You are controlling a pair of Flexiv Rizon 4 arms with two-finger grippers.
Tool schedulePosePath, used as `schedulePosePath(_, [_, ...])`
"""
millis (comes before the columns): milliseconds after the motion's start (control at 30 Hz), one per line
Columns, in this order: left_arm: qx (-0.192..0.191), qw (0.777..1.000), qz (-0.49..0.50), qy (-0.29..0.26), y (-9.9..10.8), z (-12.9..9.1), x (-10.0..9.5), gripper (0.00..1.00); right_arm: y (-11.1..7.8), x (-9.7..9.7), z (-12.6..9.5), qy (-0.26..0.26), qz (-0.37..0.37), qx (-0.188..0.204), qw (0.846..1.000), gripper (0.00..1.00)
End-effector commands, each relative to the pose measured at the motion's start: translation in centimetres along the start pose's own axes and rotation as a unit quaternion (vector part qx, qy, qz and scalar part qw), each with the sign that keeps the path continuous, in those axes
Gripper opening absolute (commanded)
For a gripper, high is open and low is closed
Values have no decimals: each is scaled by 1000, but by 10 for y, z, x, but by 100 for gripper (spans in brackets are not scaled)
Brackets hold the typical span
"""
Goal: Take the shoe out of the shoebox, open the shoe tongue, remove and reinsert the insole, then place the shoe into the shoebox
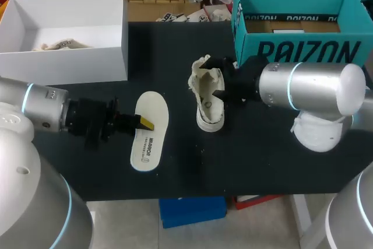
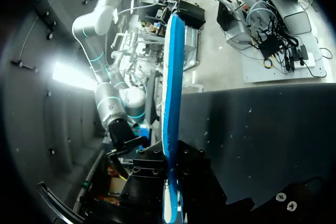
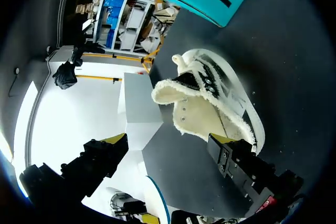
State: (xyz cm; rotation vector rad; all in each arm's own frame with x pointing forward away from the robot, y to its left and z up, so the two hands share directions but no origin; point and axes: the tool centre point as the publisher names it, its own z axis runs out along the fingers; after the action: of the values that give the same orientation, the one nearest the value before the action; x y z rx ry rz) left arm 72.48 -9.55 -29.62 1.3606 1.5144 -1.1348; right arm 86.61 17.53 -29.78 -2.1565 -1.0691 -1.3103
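Observation:
The white insole (image 1: 149, 138) is out of the shoe, over the black table (image 1: 262, 161) left of centre. My left gripper (image 1: 144, 123) is shut on its edge. In the left wrist view the insole (image 2: 172, 77) stands edge-on between the fingers, showing its blue underside. The white shoe (image 1: 208, 100) sits upright mid-table, its tongue pulled open and its heel toward the front edge. My right gripper (image 1: 217, 80) is open at the shoe's right side. In the right wrist view the shoe (image 3: 207, 103) lies between the spread fingers, close to one fingertip (image 3: 226, 141).
The white shoebox (image 1: 70, 56) stands open at the back left with the other shoe inside. A teal cardboard box (image 1: 291, 51) stands at the back right, just behind my right arm. Bare black table lies in front of the shoe and insole.

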Motion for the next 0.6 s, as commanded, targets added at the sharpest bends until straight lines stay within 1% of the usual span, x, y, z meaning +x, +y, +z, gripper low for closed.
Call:
schedulePosePath(33, [0,1000,0,2,-1,0,-1,0,-3,-1,-6,5,-17,34,999,100])
schedulePosePath(467, [0,1000,0,2,-1,0,-1,0,-3,0,-9,0,-20,36,999,100])
schedulePosePath(533, [0,1000,0,2,-1,0,-1,0,3,-8,-8,-14,-37,40,998,100])
schedulePosePath(600, [0,1000,0,2,-1,0,-1,0,11,-12,-16,-11,-45,40,998,100])
